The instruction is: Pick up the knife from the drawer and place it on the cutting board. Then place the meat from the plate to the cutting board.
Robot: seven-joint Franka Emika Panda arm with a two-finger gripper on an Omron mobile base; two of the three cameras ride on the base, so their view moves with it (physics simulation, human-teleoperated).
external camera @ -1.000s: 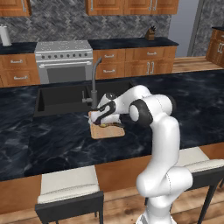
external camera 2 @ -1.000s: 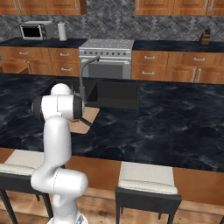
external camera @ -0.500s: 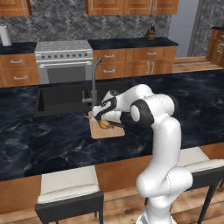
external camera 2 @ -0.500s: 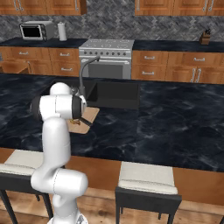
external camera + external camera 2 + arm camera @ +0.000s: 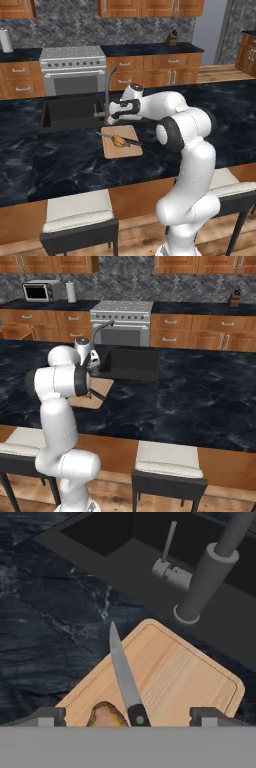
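On the cutting board [image 5: 170,677], the knife [image 5: 125,679] lies slantwise, its tip past the board's edge over the dark counter [image 5: 45,622], its dark handle cut off at the frame's bottom. The meat [image 5: 106,716] sits just beside the handle, only partly visible. The gripper [image 5: 127,717] hovers above with jaws spread wide, holding nothing. Beyond the board stand a grey faucet [image 5: 212,572] and the black sink [image 5: 70,112]; farther back, a stove [image 5: 75,70].
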